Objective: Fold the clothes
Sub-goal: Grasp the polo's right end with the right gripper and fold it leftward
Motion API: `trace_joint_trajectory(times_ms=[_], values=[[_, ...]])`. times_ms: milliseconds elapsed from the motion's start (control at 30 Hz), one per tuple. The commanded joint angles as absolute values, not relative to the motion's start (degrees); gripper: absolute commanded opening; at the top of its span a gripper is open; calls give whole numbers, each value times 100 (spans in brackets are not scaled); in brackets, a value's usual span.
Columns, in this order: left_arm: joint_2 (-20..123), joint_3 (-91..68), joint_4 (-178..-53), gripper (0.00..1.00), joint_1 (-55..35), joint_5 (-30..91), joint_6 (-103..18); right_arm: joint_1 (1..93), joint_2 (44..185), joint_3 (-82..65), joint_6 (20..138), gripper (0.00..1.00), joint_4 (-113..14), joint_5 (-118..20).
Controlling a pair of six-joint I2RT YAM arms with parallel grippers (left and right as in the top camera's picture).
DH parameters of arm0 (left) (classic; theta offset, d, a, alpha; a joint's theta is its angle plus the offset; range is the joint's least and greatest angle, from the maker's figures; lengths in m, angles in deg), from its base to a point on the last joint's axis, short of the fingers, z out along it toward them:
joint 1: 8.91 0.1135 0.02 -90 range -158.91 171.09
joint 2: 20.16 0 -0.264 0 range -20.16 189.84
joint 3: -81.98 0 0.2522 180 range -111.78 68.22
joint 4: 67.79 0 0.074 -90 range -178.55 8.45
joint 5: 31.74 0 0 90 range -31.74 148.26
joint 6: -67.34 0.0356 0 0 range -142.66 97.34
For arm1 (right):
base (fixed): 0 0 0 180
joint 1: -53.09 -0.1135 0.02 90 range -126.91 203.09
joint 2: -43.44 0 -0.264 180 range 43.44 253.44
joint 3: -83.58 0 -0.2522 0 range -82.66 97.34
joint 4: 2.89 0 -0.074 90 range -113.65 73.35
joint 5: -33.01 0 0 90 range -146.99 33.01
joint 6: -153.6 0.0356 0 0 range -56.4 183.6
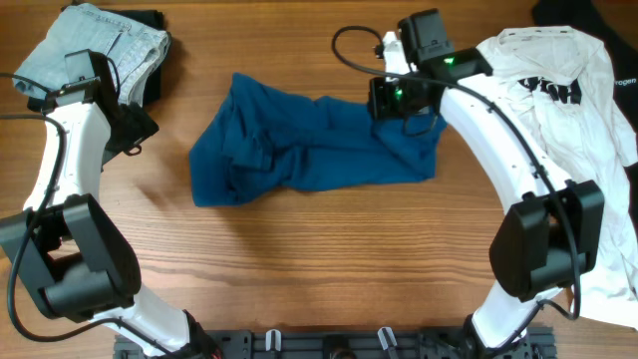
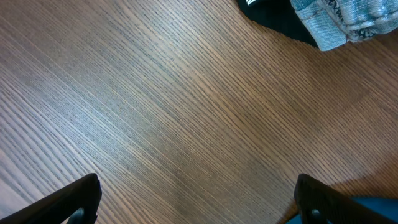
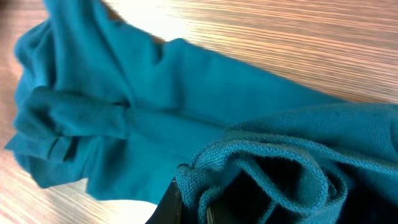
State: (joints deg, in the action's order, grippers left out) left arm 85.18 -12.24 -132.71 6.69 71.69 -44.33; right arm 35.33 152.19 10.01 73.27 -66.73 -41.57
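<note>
Your blue shirt [image 1: 309, 150] lies crumpled in the middle of the table [image 1: 299, 269], bunched rather than spread flat, so no fold can begin yet. At its right edge the right gripper [image 1: 404, 100] looks clamped on a gathered ridge of cloth, probably so you can draw that side out. Both fingers show in the wrist view. The left gripper [image 2: 199, 208] hangs with its fingers wide apart over bare wood near the shirt's left side, holding nothing. The white T-shirt [image 1: 558, 110] lies at the far right, partly under the right arm. Folded jeans [image 1: 100, 45] sit at the top left, out of the way.
</note>
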Motion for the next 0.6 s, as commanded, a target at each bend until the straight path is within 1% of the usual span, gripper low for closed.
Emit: trace_joint_trajectory(times_ms=[0, 33, 67, 167, 300, 400, 567], values=[[8573, -1272, -13256, 100, 675, 7114, -4343, 3262, 15328, 1129, 7474, 24, -6654, -4059], [8573, -1272, -13258, 100, 675, 7114, -4341, 3242, 15343, 1129, 7471, 51, -6684, -4019], [8573, -1270, -13258, 100, 675, 7114, -4341, 3242, 15310, 1147, 7469, 58, -6722, -3945], [8573, -1270, -13254, 100, 675, 7114, -4343, 3389, 14998, 1466, 7412, 59, -7222, -3949], [8573, -1268, -13232, 100, 675, 7112, -4343, 3813, 14893, 1429, 7404, 60, -7810, -4948], [8573, -1270, -13227, 100, 675, 7112, -4343, 3983, 15190, 1193, 7504, 60, -7771, -5020], [8573, -1268, -13232, 100, 675, 7110, -4343, 3987, 15789, 1040, 7906, 60, -7570, -5020]])
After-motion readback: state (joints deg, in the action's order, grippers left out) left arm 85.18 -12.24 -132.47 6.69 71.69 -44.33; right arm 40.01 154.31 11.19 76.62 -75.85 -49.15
